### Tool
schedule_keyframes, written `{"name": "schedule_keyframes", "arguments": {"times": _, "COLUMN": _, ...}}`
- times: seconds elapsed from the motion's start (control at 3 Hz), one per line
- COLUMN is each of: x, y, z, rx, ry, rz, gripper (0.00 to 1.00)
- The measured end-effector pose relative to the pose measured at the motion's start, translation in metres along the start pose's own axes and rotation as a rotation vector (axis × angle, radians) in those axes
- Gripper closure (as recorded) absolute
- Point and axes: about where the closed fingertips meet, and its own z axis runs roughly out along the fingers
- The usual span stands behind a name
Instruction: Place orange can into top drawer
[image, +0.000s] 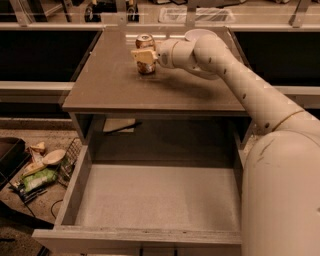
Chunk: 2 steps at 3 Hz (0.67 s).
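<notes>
Orange can (145, 40): shiny metal top. Gripper (145, 56) closing around it: matt plastic, probably. Top drawer (155, 197): matt, grainy bottom.

Tabletop (115, 85): flat, grey-brown, rectangular, on a cabinet frame. The orange can (145, 41) stands upright at the far side, slightly left of centre; cannot tell whether its base touches the surface. The gripper (143, 55) sits at the can's middle, across its near face. A white bowl (200, 34) lies at the far right edge, mostly hidden behind the arm. Below the tabletop, the top drawer (70, 190) is pulled out toward the near side.
</notes>
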Motion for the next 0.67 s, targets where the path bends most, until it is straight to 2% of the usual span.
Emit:
{"name": "schedule_keyframes", "arguments": {"times": 0.33, "x": -0.027, "y": 0.002, "z": -0.013, "rx": -0.039, "ry": -0.057, "rz": -0.020, "gripper": 0.88}}
{"name": "schedule_keyframes", "arguments": {"times": 0.67, "x": -0.082, "y": 0.019, "z": -0.050, "rx": -0.138, "ry": -0.142, "rz": -0.095, "gripper": 1.00}}
